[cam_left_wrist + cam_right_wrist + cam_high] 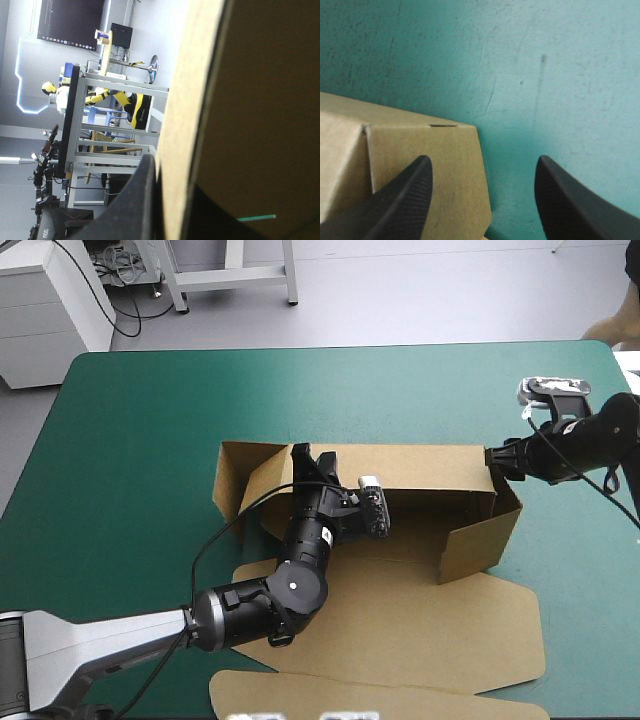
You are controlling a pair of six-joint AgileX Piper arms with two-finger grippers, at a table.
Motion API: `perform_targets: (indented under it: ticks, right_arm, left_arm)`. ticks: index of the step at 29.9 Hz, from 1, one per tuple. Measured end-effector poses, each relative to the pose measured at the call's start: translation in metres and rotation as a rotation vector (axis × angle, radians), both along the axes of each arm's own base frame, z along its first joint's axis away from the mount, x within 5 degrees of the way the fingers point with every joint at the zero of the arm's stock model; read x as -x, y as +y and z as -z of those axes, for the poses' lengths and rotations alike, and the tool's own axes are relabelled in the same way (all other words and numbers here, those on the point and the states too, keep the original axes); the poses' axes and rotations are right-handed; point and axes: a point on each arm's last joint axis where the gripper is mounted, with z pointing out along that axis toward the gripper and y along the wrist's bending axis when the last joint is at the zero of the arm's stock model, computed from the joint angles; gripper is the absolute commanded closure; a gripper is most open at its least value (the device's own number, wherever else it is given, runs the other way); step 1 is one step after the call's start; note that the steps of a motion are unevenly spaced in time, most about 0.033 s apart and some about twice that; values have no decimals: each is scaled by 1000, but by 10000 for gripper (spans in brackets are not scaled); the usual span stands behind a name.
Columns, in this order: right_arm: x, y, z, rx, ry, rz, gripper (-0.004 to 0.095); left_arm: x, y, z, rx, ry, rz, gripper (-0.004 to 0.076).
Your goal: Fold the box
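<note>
Teal-green cover (130, 420) carries the box (430, 472), its wall between left jaws.

Box (440, 480) sits mid-table (140, 410), walls up along its far and right sides, lid flat toward the near edge. Left gripper (310, 460) comes in from the near left, clamped on the far wall's left end. Right gripper (492, 458), fingers spread, is at the far right corner.

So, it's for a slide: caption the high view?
Left gripper shut on a raised wall of the brown box, right gripper open at its right corner.
</note>
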Motion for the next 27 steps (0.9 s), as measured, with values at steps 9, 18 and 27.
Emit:
perform_targets:
  ticks: [9,18,27]
  right_arm:
    - [27,5,25,-13,-20,-43,355]
    - [52,8,54,-27,-52,-57,355]
    - [76,9,58,18,-117,-122,355]
  left_arm:
    - [1,-1,3,-139,22,43,734]
    - [0,-3,7,-290,8,75,734]
    - [-1,-5,10,-315,4,69,734]
